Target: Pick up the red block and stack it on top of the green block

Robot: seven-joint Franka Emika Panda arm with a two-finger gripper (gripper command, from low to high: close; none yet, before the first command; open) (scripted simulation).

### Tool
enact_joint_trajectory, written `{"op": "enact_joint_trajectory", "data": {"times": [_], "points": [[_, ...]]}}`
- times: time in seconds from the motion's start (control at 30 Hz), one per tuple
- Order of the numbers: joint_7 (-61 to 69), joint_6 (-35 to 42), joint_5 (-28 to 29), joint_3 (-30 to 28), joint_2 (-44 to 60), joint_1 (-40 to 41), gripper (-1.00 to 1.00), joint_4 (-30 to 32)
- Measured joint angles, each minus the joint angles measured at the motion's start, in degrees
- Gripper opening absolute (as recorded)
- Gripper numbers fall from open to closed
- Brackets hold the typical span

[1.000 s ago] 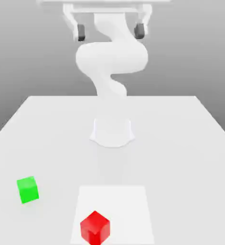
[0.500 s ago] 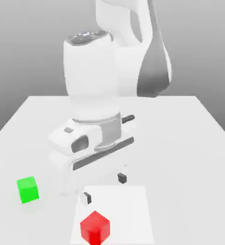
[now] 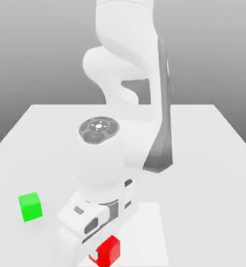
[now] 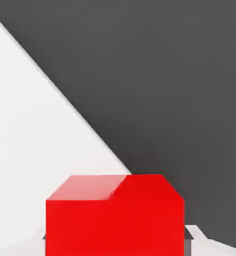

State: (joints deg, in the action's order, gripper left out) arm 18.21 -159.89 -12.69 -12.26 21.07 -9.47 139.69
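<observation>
Red block (image 3: 108, 250) sat on table (image 3: 208, 156), not yet lifted; I judged gripper (image 3: 101, 254) down around it, though couldn't tell if fingers had closed. Green block (image 3: 30, 206) stood well apart, toward 10 o'clock of red. Lift, carry, stacking all remained

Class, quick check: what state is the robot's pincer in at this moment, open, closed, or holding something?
Pincer: down at the red block; open or shut cannot be told.
</observation>
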Motion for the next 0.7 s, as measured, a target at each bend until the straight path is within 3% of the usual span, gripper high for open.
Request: {"op": "enact_joint_trajectory", "data": {"times": [0.2, 0.47, 0.7], "points": [[-3.47, 6.99, 6.48, -6.34, -10.78, 0.52, -1.00, 3.54], [-3.59, 8.45, 14.59, -17.13, -22.45, 17.83, -1.00, 12.99], [3.41, 2.02, 5.93, -14.60, -16.01, 18.44, -1.00, 13.63]]}}
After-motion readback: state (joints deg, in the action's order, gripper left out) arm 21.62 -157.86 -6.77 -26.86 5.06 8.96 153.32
